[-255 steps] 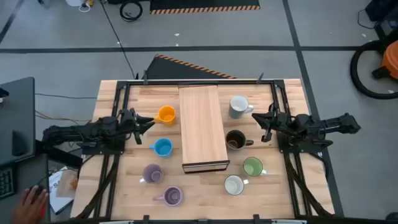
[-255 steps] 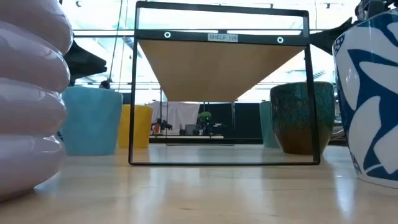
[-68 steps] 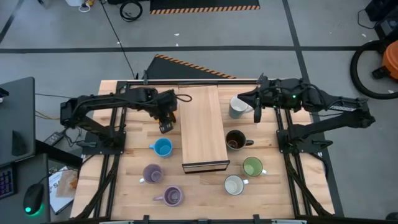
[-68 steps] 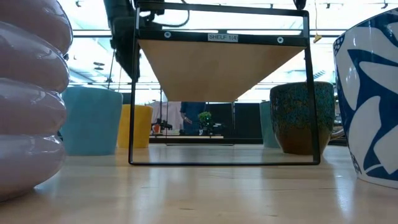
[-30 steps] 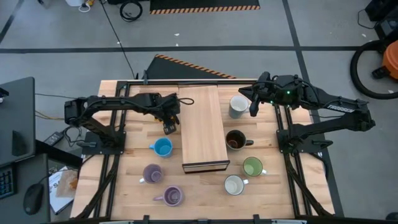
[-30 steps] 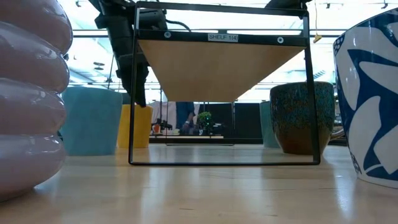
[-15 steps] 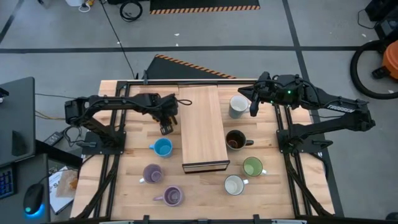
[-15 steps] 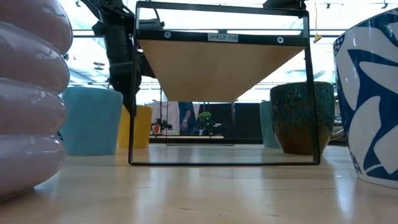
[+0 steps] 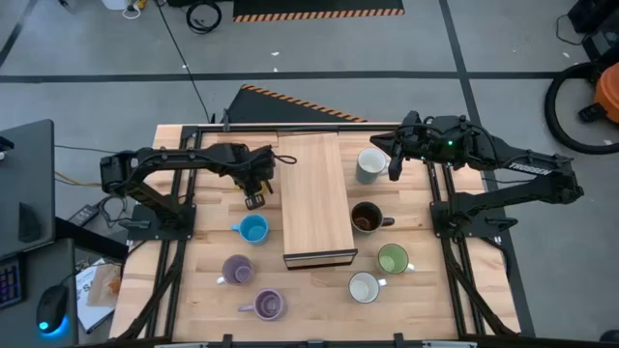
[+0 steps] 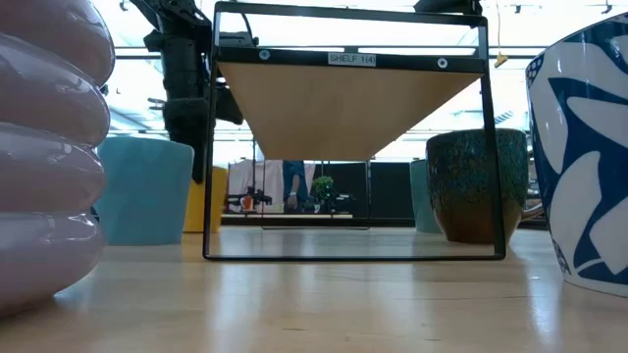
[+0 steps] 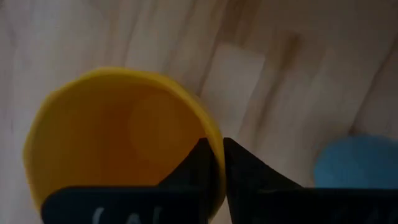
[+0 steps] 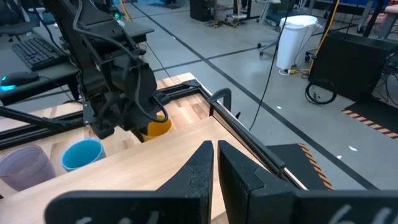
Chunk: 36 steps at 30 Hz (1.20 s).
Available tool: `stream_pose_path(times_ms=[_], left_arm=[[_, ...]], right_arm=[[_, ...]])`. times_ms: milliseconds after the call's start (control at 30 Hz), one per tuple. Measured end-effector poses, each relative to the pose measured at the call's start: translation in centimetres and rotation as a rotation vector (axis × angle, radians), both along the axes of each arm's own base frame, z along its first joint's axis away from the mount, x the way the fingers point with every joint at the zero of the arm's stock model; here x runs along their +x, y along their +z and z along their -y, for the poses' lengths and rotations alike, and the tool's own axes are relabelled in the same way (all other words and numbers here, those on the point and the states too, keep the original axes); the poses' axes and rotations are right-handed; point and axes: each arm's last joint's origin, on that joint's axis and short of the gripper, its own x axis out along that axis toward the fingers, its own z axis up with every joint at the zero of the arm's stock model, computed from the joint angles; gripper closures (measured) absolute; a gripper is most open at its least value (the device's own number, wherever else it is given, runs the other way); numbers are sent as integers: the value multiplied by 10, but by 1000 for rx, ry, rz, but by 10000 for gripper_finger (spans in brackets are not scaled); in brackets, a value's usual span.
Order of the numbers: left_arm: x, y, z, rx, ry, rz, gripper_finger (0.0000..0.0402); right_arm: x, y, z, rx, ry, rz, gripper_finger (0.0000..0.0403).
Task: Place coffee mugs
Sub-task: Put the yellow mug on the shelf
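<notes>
Wooden table held eight visible mugs; shelf label blurred. Left claw pinched orange mug rim; right claw clenched, empty.

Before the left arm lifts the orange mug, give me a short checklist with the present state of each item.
1. Left gripper jaws pinch the orange mug's rim: ok, one inside, one outside.
2. Mug upright: ok in the left wrist view.
3. Mug off the table: not yet.
4. Wooden board free of mugs for placing: ok.
5. Light blue mug apart from the grasp: ok.
6. Right gripper away from the left arm: ok, it hangs at the grey-white mug, jaws shut on nothing.
</notes>
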Motion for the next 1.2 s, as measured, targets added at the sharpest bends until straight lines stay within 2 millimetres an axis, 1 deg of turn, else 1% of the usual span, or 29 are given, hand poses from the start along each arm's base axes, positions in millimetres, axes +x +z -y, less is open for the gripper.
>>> stream_pose_path(times_ms=[33,100,267,367,500,567,633,767,867,1000,1200], left_arm=[[-2,5,-2,-5,-7,-9,373],[-2,21,-9,23,-31,10,373],[-2,72,-31,71,-66,84,373],[-3,103,-43,97,-73,157,373],[-12,132,-48,108,-70,164,373],[-9,148,-51,149,-91,237,373],[-6,159,-50,174,-119,285,373],[5,166,-48,224,-147,385,373],[9,166,-44,213,-145,398,373],[19,161,-38,212,-188,389,373],[35,146,-39,221,-274,336,373]], right_arm=[[0,0,0,0,0,1,373],[0,1,0,-11,1,8,373],[1,6,3,-62,-18,44,373],[-1,7,9,-78,-70,47,373],[-3,8,15,-44,-136,68,373],[-3,8,17,-28,-144,81,373],[-3,8,17,-26,-134,84,373],[-3,8,17,-43,-111,73,373],[-3,8,17,-49,-99,70,373],[-3,8,16,-49,-88,70,373],[-2,11,16,-53,-71,98,373]])
